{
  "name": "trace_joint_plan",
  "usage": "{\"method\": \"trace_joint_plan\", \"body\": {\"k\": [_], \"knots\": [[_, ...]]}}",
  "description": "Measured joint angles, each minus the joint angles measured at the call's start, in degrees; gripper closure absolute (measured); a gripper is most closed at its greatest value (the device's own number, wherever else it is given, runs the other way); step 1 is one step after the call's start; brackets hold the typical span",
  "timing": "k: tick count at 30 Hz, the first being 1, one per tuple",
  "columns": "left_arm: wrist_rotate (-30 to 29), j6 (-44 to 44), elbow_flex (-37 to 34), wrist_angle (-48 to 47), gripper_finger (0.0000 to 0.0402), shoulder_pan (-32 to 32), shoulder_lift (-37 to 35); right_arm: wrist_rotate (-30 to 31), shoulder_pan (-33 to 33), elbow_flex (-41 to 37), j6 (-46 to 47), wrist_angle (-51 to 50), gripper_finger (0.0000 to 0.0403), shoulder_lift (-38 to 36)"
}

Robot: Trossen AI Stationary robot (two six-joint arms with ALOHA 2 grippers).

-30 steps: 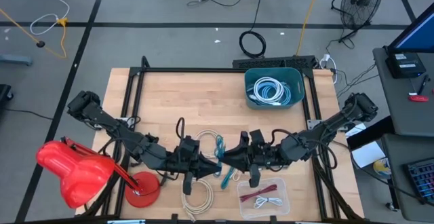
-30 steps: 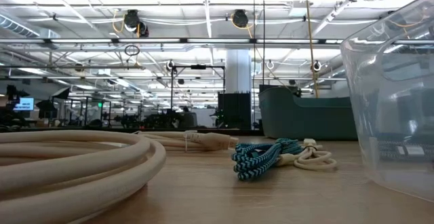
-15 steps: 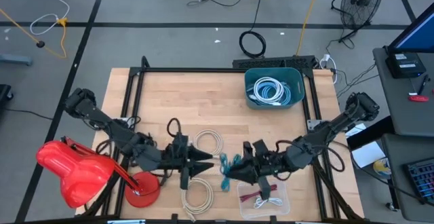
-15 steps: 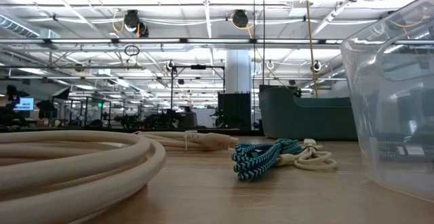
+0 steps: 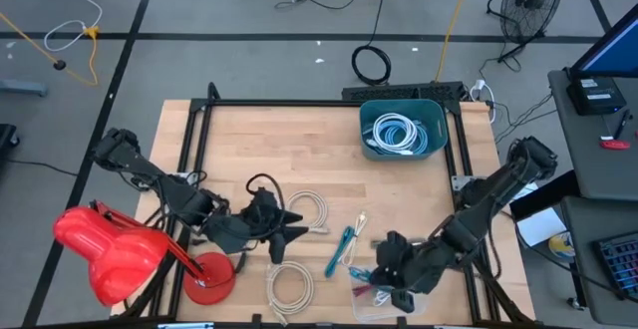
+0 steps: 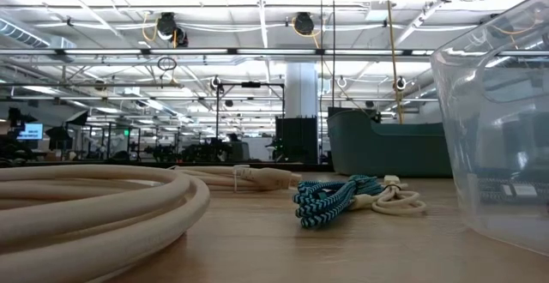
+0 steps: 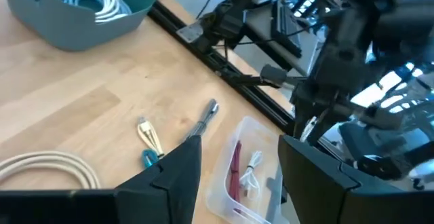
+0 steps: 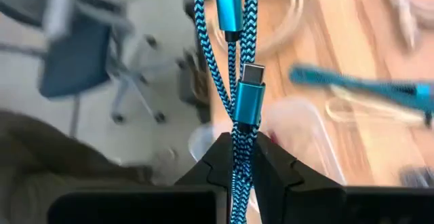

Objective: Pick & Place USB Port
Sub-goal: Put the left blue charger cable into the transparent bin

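My right gripper [image 5: 374, 271] is near the table's front edge, above the clear tray [image 5: 367, 299], and is shut on a blue braided USB cable [image 8: 234, 68] with two metallic blue plugs. A second blue cable [image 5: 337, 252] lies loose on the wood, tangled with a cream cable [image 6: 396, 201]; the low view shows that blue cable [image 6: 330, 201] too. My left gripper [image 5: 297, 227] stands open left of it with nothing between its fingers, and its wrist view looks past my left gripper [image 7: 237, 176] at the tray [image 7: 261, 139]. My right gripper pinches the blue cable's doubled strands [image 8: 236, 134] between its two fingers, just behind one USB-C plug [image 8: 249, 102]. The strands run on past the fingertips along the fingers' line, with the second plug [image 8: 227, 7] farther out. Whether the cable's far end touches the tray, I cannot tell.
A teal bin [image 5: 402, 128] with white cables stands at the back right. Cream cable coils lie at the middle [image 5: 311, 209] and the front [image 5: 289, 287]. A red object [image 5: 105, 254] sits off the front left corner. The tray holds a red cable [image 7: 235, 170] and a white one.
The two grippers met over the blue cable at the table's middle. My left gripper has since opened, let go and drawn back toward the table's left edge. My right gripper has carried its blue cable toward the near edge and a little right, over the clear tray.
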Motion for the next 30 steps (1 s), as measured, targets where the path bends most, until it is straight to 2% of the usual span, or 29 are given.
{"method": "trace_joint_plan", "body": {"k": [17,30], "knots": [[1.6,-4.0,0.0,-2.0,0.0202,-0.5,0.0,-12.3,0.5,0.0,-8.8,-10.8,0.0379,11.4],[1.5,-5.3,0.0,-3.3,0.0202,-0.7,0.0,-10.6,0.4,0.0,-16.0,-10.3,0.0379,15.8]]}}
